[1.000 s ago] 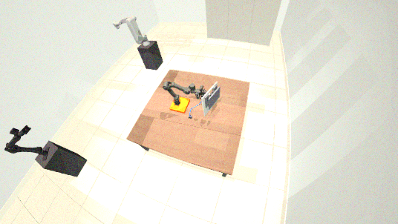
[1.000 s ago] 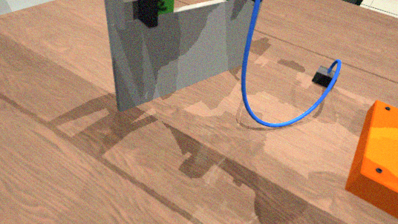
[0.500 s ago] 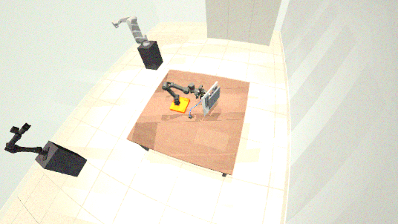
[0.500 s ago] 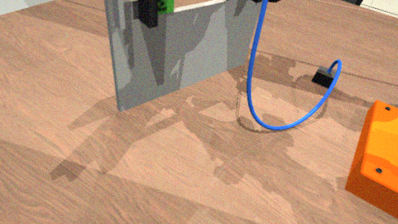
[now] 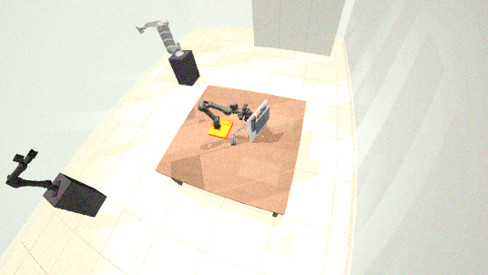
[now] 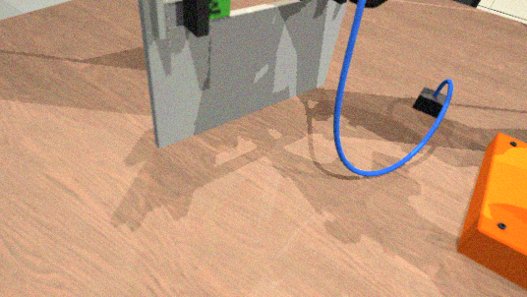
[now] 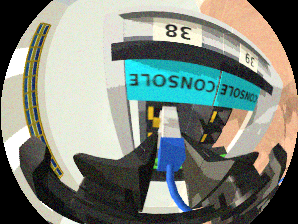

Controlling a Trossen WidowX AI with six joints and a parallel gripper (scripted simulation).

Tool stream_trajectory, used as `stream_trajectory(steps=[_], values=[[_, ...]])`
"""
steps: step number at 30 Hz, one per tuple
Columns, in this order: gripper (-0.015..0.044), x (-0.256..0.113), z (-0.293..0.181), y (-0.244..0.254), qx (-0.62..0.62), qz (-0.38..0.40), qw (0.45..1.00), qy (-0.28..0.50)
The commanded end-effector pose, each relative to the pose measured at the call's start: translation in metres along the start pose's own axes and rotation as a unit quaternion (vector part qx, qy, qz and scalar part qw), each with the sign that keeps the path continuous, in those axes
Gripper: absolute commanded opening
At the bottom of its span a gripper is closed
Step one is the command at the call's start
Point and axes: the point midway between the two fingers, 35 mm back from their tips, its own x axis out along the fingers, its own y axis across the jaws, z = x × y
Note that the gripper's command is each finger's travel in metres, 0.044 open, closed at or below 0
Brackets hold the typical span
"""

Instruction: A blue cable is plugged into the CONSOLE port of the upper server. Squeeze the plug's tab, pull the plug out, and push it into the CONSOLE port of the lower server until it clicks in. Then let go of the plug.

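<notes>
The plug (image 7: pixel 171 150), a blue boot with a clear front, stands before the panel just under the left of two cyan CONSOLE labels (image 7: pixel 172 82), and the fingers are clenched on it from both sides. It should weigh next to nothing; the body looks rigid, the clear tab likely springy and the easiest part to snap. The boot's flat sides are the right place to take hold, with enough squeeze to keep the tab pressed and no twist. Its blue cable (image 5: pixel 239 130) (image 6: pixel 338 108) (image 7: pixel 174 192) looks supple yet springy, looping down to a small dark block (image 5: pixel 233 143) (image 6: pixel 429 102) on the counter (image 5: pixel 237 173) (image 6: pixel 221 246), and may tug a little sideways as the plug travels. As for what holds what, the upright grey panel (image 5: pixel 252 132) (image 6: pixel 246 69) carries the servers' port fronts, and dark openings with yellow contacts show beside the plug. The wrist view is crowded there, so whether the plug's nose is wholly out of its port I cannot say for sure. A straight, level pull would suit it best.
</notes>
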Motion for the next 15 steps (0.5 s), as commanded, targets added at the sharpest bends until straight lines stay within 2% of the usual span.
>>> stream_trajectory(steps=[1, 15], values=[[0.0, -0.0033, -0.0009, -0.0002, -0.001, 0.0, 1.0, -0.001], [0.0, -0.013, -0.0059, -0.0004, 0.0, -0.001, 1.0, -0.001]])
